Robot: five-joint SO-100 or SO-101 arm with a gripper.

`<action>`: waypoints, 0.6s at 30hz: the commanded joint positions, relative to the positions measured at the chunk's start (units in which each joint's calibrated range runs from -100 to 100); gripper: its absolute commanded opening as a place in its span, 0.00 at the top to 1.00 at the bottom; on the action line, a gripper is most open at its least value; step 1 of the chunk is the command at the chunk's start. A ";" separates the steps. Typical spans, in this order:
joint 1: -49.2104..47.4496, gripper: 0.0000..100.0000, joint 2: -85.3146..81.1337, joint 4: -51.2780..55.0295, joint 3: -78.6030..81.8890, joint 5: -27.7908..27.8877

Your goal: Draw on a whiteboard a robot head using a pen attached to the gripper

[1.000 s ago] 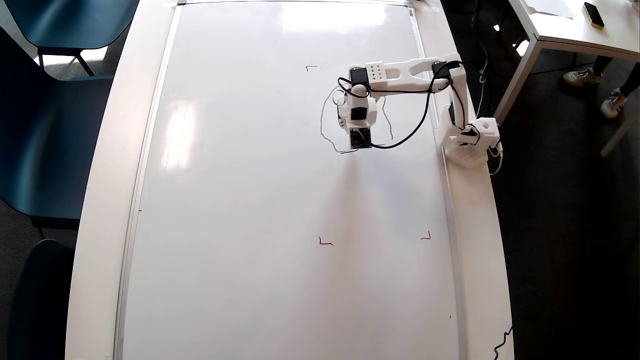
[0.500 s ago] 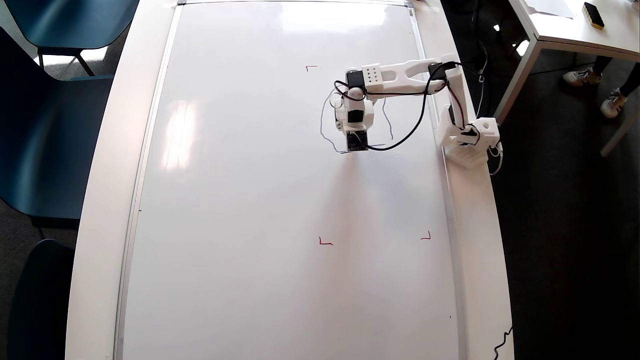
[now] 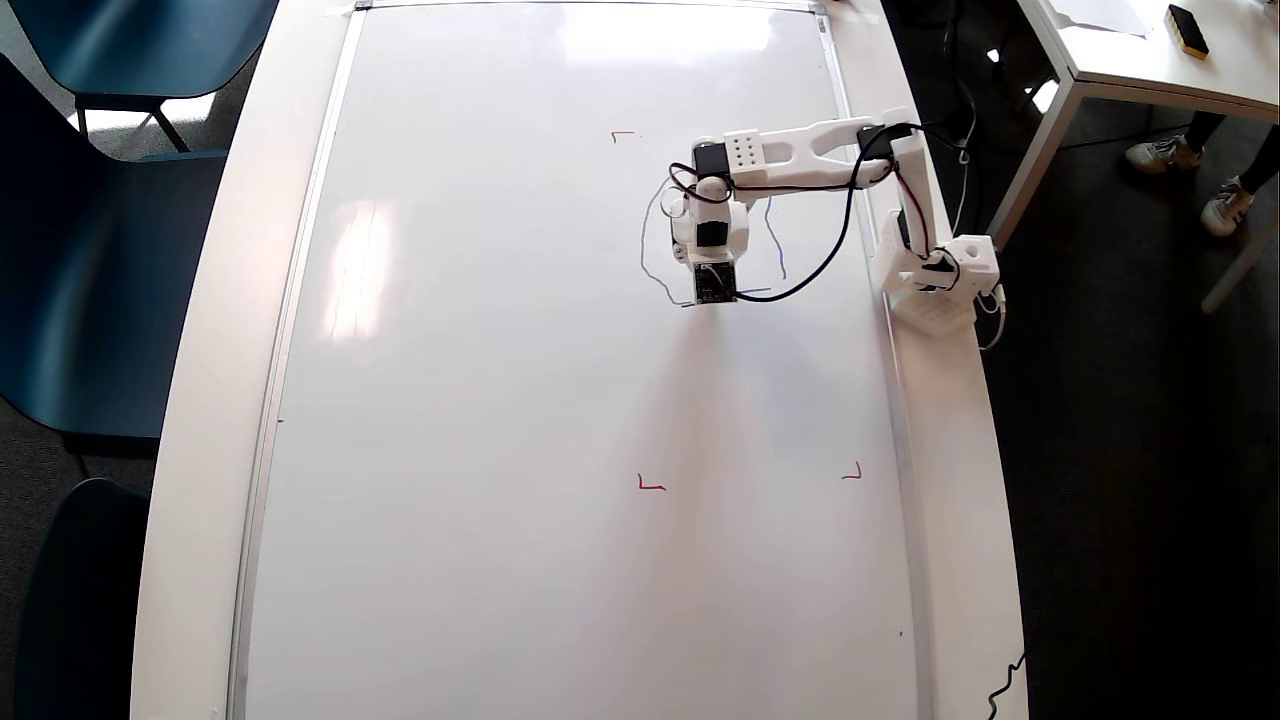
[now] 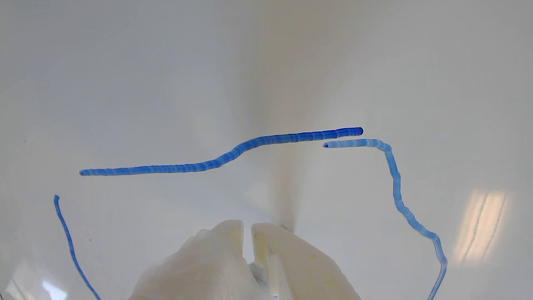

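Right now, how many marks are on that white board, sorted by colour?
Red corner marks: 3 in the overhead view
Blue lines: 3 in the wrist view
Total: 6; the arm may hide more.

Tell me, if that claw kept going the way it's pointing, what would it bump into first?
Probably the whiteboard itself: the claw points down at it, near the blue line. Nothing else shows ahead, though depth is unclear.

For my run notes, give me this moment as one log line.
stage: outline partly drawn | robot head: blue strokes, gaps open | fingers: nearly closed, above whiteboard | pen: tip not visible
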 commanded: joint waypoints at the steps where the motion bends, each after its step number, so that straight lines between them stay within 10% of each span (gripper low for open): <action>1: 0.23 0.98 -0.38 -0.29 0.49 0.18; 18: 1.19 0.98 -5.58 -0.29 9.93 1.68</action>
